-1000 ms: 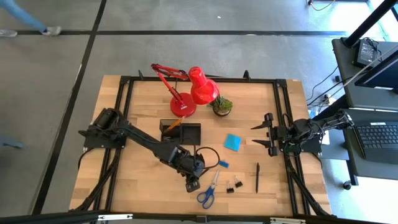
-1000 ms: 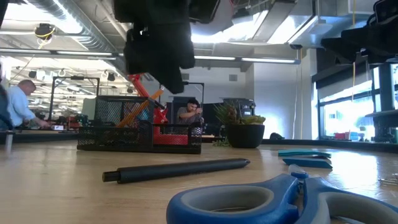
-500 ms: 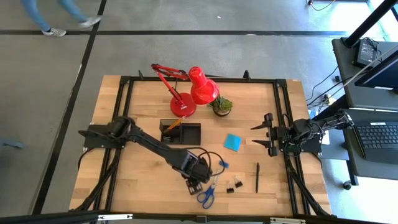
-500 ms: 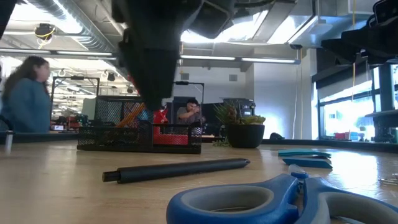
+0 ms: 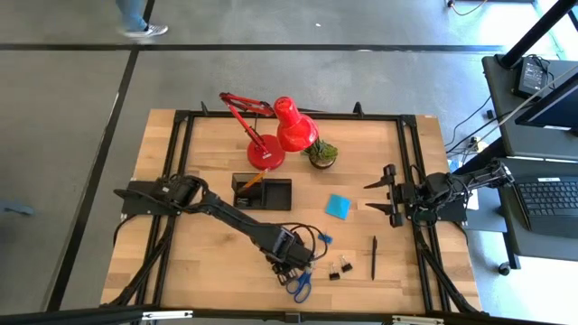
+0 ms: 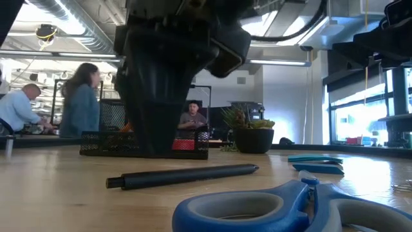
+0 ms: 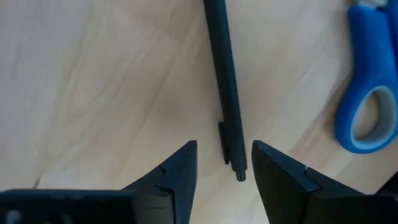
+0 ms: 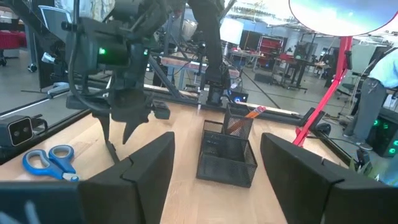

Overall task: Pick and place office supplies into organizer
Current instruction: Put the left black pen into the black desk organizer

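Observation:
A black pen (image 7: pixel 222 74) lies flat on the wooden table, beside the blue-handled scissors (image 7: pixel 367 93). My left gripper (image 7: pixel 224 148) points straight down over the pen's near end, open, one finger on each side of it without touching. In the high view it (image 5: pixel 291 260) covers the pen, just above the scissors (image 5: pixel 301 283). The low view shows the pen (image 6: pixel 183 176) in front of the black mesh organizer (image 6: pixel 145 143). My right gripper (image 5: pixel 379 196) waits open at the table's right edge.
A second black pen (image 5: pixel 374 257), binder clips (image 5: pixel 340 268), a small blue eraser (image 5: pixel 324 238) and a blue note pad (image 5: pixel 339 206) lie right of centre. The organizer (image 5: pixel 264 191) holds an orange pencil. A red lamp (image 5: pixel 271 135) and potted plant (image 5: pixel 322 153) stand behind it.
My left gripper has sunk toward the table and gone a little toward the right and near edges, tipping until it points straight down over the pen by the scissors. A person has walked across the room behind the table.

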### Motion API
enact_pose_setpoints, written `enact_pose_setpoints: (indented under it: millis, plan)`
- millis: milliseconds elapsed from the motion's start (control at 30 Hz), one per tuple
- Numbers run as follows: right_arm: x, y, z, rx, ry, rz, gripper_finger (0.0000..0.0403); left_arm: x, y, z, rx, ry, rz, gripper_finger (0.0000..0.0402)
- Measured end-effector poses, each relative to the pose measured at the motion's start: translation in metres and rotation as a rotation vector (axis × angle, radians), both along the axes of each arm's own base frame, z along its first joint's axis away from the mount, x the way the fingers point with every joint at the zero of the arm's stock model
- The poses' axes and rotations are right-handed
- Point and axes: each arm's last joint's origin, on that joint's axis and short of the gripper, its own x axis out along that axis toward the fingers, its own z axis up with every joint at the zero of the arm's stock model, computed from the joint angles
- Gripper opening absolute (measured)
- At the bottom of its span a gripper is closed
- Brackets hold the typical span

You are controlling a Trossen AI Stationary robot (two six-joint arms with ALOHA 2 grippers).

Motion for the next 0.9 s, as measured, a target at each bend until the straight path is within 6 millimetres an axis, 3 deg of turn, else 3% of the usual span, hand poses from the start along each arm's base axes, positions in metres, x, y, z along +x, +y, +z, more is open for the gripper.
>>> enact_pose_setpoints:
  millis: [533,900]
  plan:
    - [0.0,0.0,0.0,-0.01,-0.001,-0.001,0.0242,0.0,-0.002,-0.001,-0.042,0.021,0.027,0.0136]
    - [0.0,0.0,0.0,-0.01,0.001,-0.001,0.0242,0.003,-0.005,-0.018,-0.066,0.056,0.031,0.0136]
